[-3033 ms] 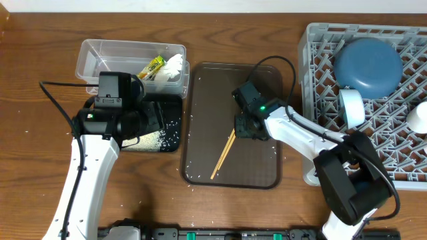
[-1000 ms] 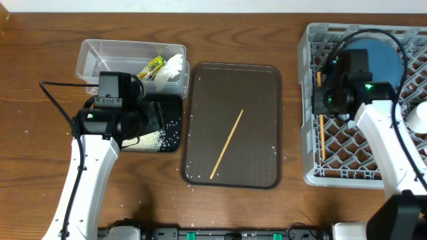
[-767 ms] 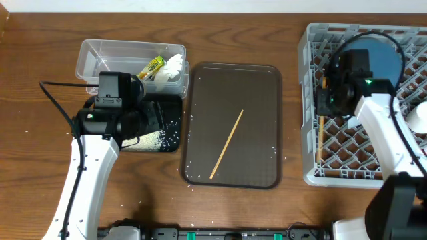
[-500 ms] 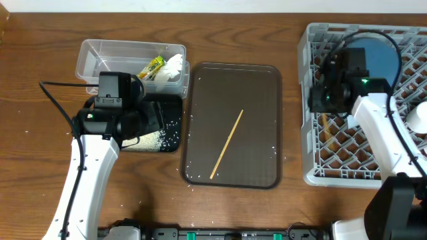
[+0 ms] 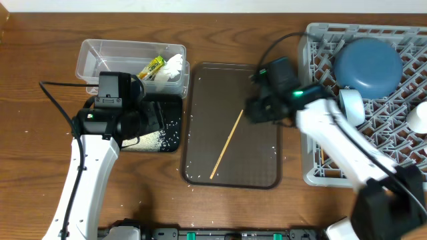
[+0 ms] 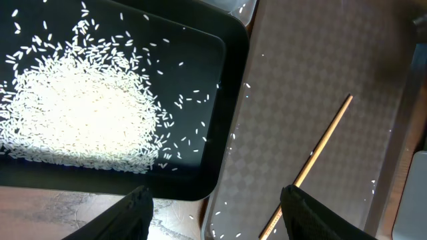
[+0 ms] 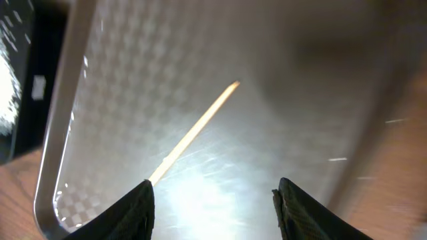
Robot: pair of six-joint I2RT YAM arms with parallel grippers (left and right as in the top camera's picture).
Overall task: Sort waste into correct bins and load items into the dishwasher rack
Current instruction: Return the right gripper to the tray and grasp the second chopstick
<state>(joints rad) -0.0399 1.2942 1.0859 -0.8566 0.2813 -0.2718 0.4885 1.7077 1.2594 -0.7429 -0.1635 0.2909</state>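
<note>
One wooden chopstick (image 5: 227, 145) lies slantwise on the brown serving tray (image 5: 260, 167); it also shows in the left wrist view (image 6: 320, 143) and the right wrist view (image 7: 197, 130). My right gripper (image 5: 255, 111) (image 7: 213, 213) is open and empty above the tray, just right of the chopstick's upper end. A second chopstick (image 5: 321, 157) lies in the dishwasher rack (image 5: 312, 40) by its left wall. My left gripper (image 5: 150, 120) (image 6: 213, 220) is open and empty over the black tray (image 5: 170, 100), which holds the rice (image 5: 150, 139) (image 6: 80, 113). The clear tub (image 5: 93, 53) holds the wrapper (image 5: 151, 67) and the napkin (image 5: 172, 67).
The rack also holds a round blue dish (image 5: 368, 63) and two white cups (image 5: 352, 107) (image 5: 420, 119). Stray rice grains dot the brown tray (image 6: 300, 80) and the table by its front edge. Bare wood lies left of the bins and in front of the trays.
My right arm has swung left, from over the rack's left side to above the brown tray. The chopstick it carried now lies in the rack. The left arm has not moved.
</note>
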